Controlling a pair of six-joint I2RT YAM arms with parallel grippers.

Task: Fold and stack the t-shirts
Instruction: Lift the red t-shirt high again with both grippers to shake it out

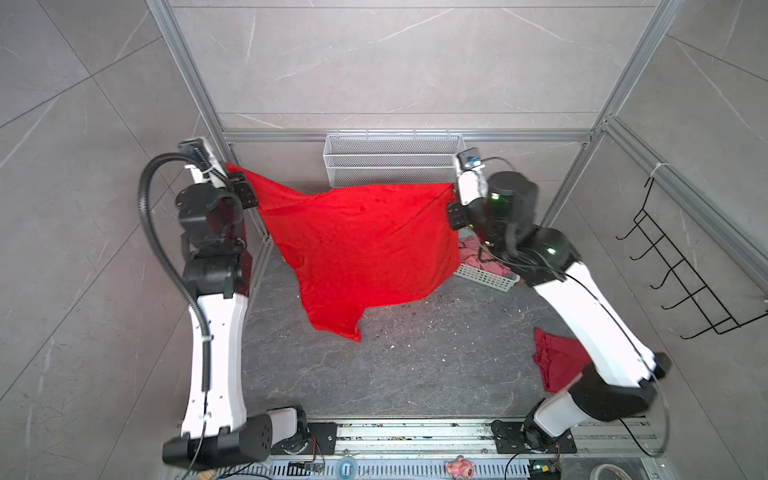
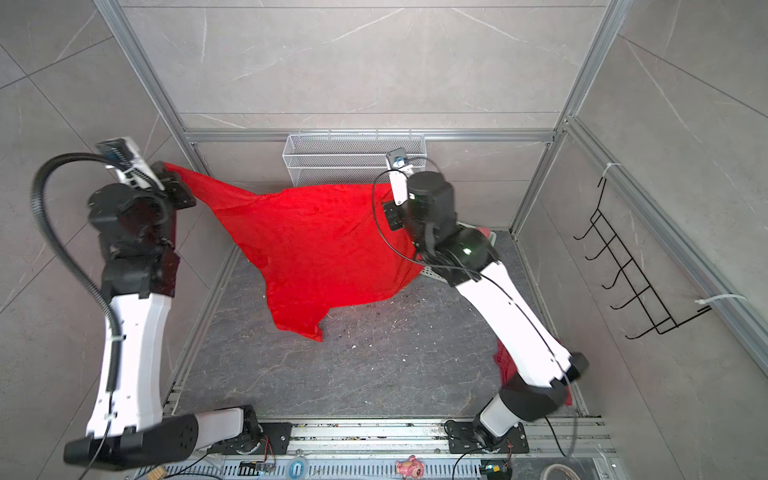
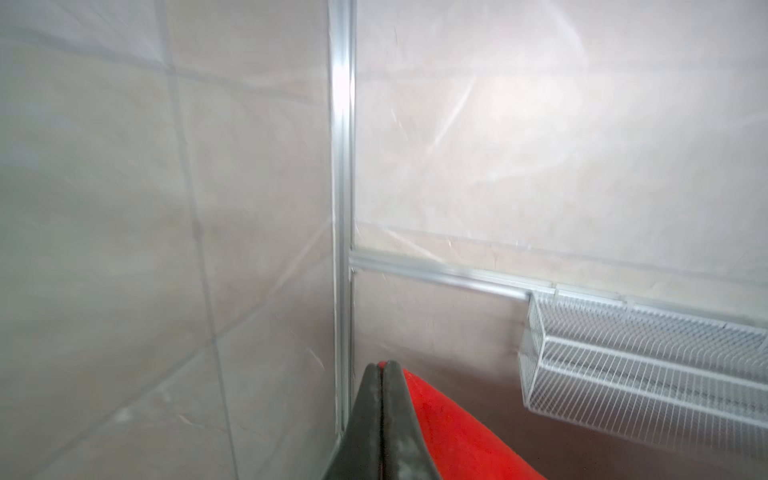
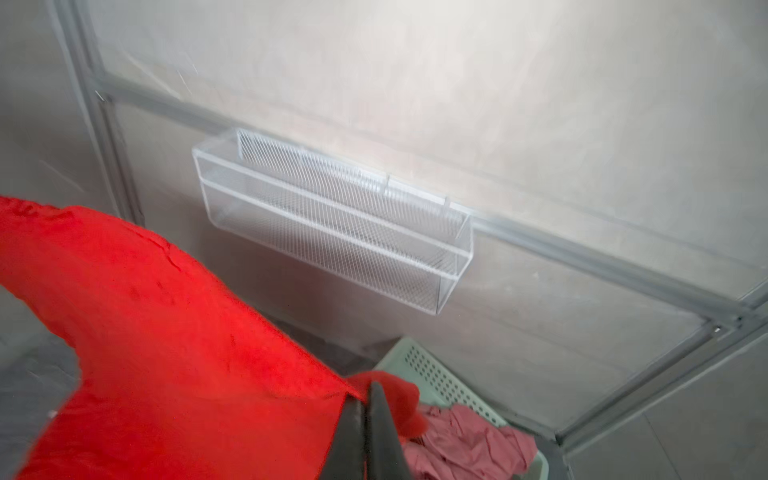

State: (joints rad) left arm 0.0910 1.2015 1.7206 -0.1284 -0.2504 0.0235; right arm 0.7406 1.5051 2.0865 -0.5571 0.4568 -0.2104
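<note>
Bright red t-shirt (image 1: 361, 249) hung spread in the air over the grey table (image 1: 415, 374). Left gripper (image 3: 381, 368) was clamped on one top corner and right gripper (image 4: 369, 390) on the other. Fabric looked thin, limp and light, likely to sag, so corners seemed the best hold. Frame walls were close. Crimson shirt (image 1: 555, 361) lay folded, and pink shirts (image 4: 469, 440) sat in the basket (image 1: 486, 279).

The hanging red t-shirt (image 1: 365, 249) screens the worktop's (image 1: 415, 374) rear and, seemingly, part of the lattice basket (image 1: 486, 279); the front lies open save a crimson t-shirt (image 1: 557, 359) at right.
</note>
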